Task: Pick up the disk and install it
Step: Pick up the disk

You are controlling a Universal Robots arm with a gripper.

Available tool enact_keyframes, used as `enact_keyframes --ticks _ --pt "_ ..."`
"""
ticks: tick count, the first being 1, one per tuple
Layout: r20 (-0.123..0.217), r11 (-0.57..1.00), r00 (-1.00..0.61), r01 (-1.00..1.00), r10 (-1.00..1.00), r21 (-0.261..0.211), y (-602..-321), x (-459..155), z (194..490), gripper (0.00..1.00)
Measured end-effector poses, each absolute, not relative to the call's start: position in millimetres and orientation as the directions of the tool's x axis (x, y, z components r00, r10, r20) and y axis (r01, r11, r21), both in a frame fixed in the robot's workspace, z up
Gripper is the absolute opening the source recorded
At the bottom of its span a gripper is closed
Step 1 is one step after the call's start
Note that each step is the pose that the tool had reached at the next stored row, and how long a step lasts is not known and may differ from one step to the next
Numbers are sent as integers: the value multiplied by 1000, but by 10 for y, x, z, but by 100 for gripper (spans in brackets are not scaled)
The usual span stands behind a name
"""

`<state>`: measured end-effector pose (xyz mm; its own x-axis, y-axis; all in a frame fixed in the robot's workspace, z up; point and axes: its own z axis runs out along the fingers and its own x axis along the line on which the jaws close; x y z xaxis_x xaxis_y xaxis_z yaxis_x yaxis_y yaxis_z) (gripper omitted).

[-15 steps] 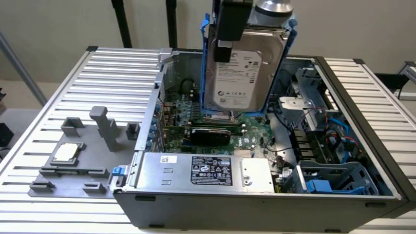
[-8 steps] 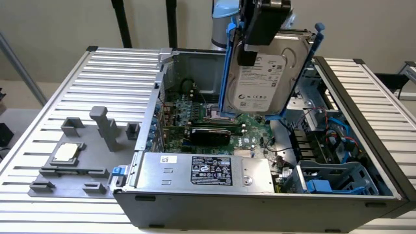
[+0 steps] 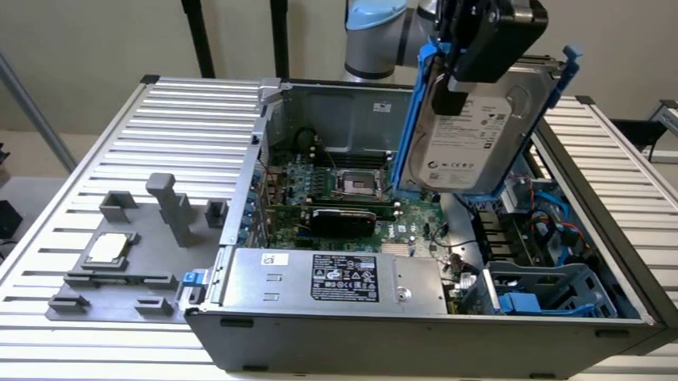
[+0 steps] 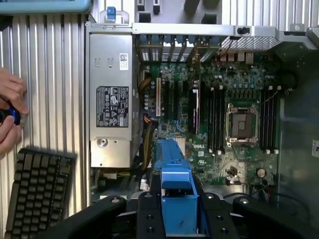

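Currently, item one: the disk (image 3: 474, 131), silver-grey with a white label and a blue carrier frame, hangs upright and slightly tilted in the air above the far right part of the open computer case (image 3: 424, 341), touching nothing below it. Item two: the tool (image 3: 463, 79), closed on the disk's upper edge. In the wrist view the blue frame sits clamped between its black fingers (image 4: 149, 214), so the jaws stand part-way apart with the carrier between them. Item three: the case interior, with the motherboard (image 3: 307, 171), an empty processor socket (image 3: 355, 184), a grey power supply (image 3: 265, 286) along the near wall and a blue drive cage (image 3: 551, 290) in the near right corner. Item four: the slatted desk (image 3: 180, 111), bearing grey fixtures and a small square chip (image 3: 109, 248) on the exterior view's left. Item five, in the wrist view: a person's hand (image 4: 9, 99) beside a keyboard (image 4: 37, 194), outside the case.

Status: by my reading the pick-up is done, since the disk is lifted clear. The install is not yet done, as the disk sits in no bay.

Not determinable: which bay is meant for it, the disk's back face, the exact finger contact under the tool body in the exterior view, the arm above the frame edge, and the small blue-black thing in the hand.
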<state>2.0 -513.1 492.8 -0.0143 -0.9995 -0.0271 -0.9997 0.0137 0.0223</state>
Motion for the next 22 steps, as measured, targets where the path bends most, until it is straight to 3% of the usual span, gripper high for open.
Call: enact_keyframes --ticks 22 --pt "-27 14 -14 -1000 -1000 22 -5691 544 4922 33"
